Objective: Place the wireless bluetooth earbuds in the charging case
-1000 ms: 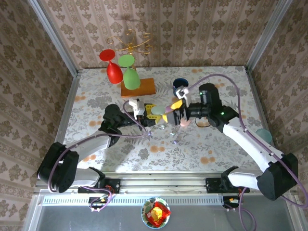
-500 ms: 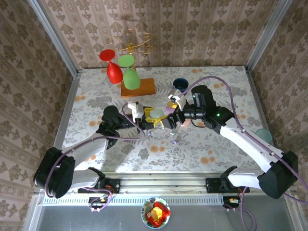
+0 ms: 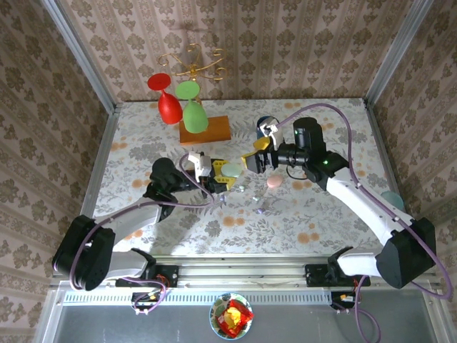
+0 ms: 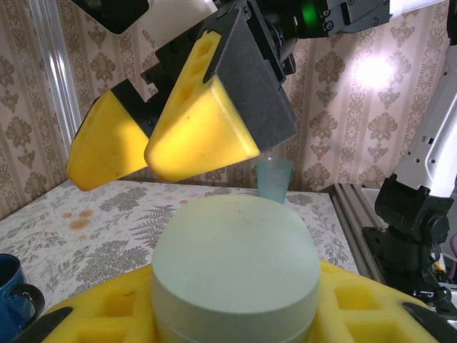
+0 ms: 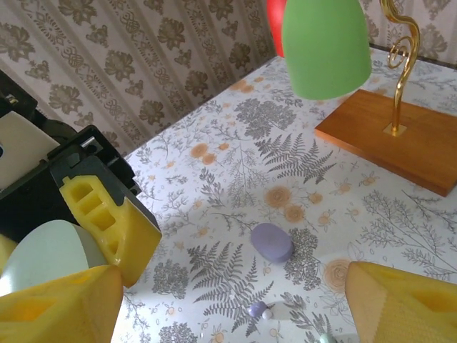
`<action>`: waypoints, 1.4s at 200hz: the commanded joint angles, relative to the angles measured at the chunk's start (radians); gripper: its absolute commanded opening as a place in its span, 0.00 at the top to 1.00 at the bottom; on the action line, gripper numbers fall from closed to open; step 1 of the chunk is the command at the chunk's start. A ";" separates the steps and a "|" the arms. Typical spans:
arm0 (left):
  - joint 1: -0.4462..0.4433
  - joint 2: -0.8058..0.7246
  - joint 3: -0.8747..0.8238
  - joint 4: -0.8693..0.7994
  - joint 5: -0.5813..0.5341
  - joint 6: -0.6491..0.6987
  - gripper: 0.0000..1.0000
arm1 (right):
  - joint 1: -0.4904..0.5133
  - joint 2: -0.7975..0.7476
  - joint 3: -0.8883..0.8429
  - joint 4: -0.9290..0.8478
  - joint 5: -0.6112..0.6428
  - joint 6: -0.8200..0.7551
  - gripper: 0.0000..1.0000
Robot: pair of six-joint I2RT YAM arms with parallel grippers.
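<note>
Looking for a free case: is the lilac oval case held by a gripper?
No, the lilac oval case lies loose on the floral table, clear of the right gripper.

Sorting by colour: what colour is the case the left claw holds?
Pale mint case, clearest in left wrist view.

A gold wire rack (image 3: 191, 63) on a wooden base (image 3: 207, 130) stands at 11 o'clock on the floral tablecloth (image 3: 136, 146). A red glass (image 3: 167, 100) and a green glass (image 3: 193, 111) hang from the rack. A blue mug (image 3: 263, 121) sits at 12 o'clock, a teal cup (image 3: 391, 200) at 4 and a bowl (image 3: 231, 315) at 6.
</note>
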 commanded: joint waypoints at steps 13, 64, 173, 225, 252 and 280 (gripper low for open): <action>0.004 0.013 0.001 0.052 0.018 -0.041 0.68 | 0.002 -0.048 -0.037 0.074 -0.056 -0.002 0.15; 0.008 0.022 0.013 0.072 0.033 -0.086 0.69 | 0.093 -0.076 -0.063 0.003 -0.060 -0.254 0.06; 0.008 0.046 0.009 0.111 0.071 -0.090 0.71 | 0.073 -0.050 -0.049 0.137 0.079 -0.094 0.24; 0.009 0.055 0.017 0.164 0.107 -0.142 0.71 | 0.067 -0.004 -0.019 0.143 0.007 -0.086 0.25; 0.008 0.062 0.024 0.198 0.153 -0.195 0.71 | 0.067 0.020 0.000 0.143 -0.031 -0.082 0.28; 0.007 0.068 0.016 0.226 0.164 -0.219 0.71 | 0.067 0.035 0.016 0.138 -0.098 -0.097 0.38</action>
